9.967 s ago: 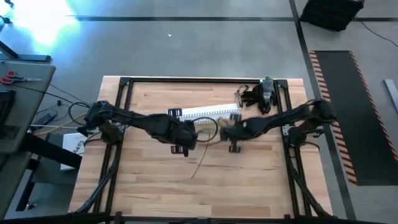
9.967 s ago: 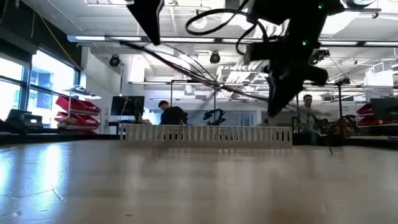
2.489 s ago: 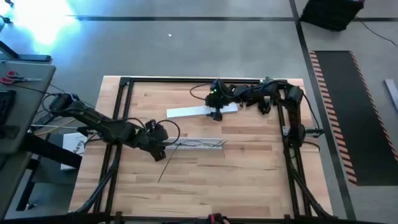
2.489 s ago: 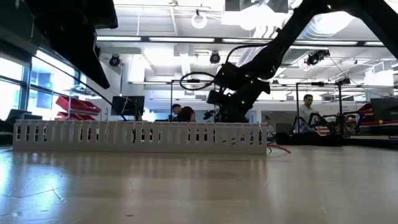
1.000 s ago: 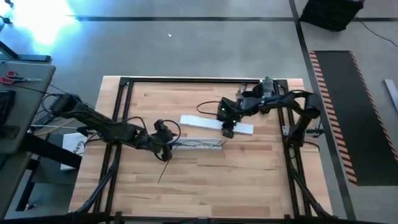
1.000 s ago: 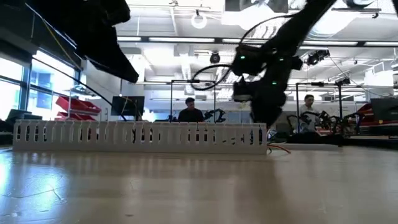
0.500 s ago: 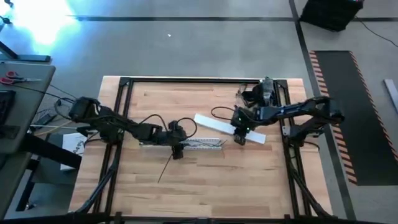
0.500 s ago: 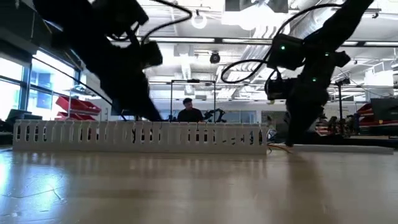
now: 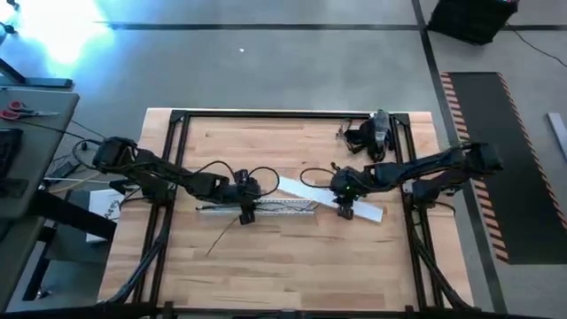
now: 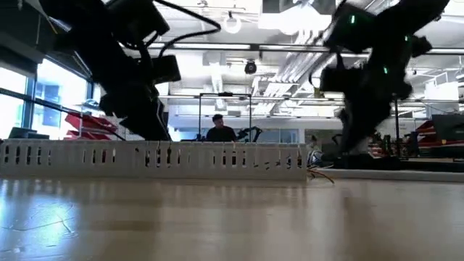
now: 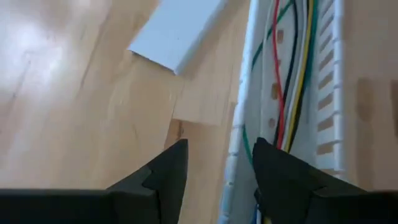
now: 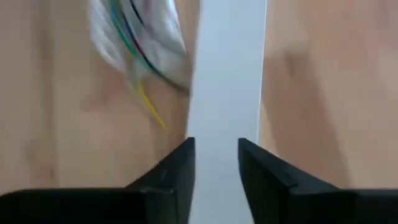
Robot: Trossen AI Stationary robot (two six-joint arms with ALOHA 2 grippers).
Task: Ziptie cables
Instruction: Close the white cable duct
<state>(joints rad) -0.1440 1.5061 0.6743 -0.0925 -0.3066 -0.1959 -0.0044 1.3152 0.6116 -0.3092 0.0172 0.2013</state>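
Note:
The cables [image 11: 292, 62], red, green, yellow and black wires, lie along the inside of the long white slotted channel [image 9: 266, 206] at mid-table. Their loose ends [image 10: 319, 174] stick out of its right end. My left gripper [image 9: 245, 211] stands open over the channel's left part. One side wall [image 11: 238, 143] runs up between its fingers; I cannot tell whether they touch it. My right gripper [image 9: 345, 207], just right of the channel, is shut on the flat white cover strip [image 9: 306, 190]. The strip lies slantwise, its left end near the channel's far wall. My right gripper has the cover strip between its two fingers, one on each long edge [image 12: 214, 146], toward the strip's right end. The fingers come from above, and the strip runs lengthwise out between them. The strip sits low over the table; whether it rests there I cannot tell.
A thin dark strand [image 9: 221, 236] trails from the channel toward the near left. A black device with cords [image 9: 374, 135] sits at the far right corner. Black frame rails [image 9: 173, 159] border the table. Bare wood lies toward the near edge.
My right gripper has carried the cover strip toward the table's right and near edges, down beside the channel's right end. My left gripper has gone right along the channel from its left end. The thin strand has swung toward the left.

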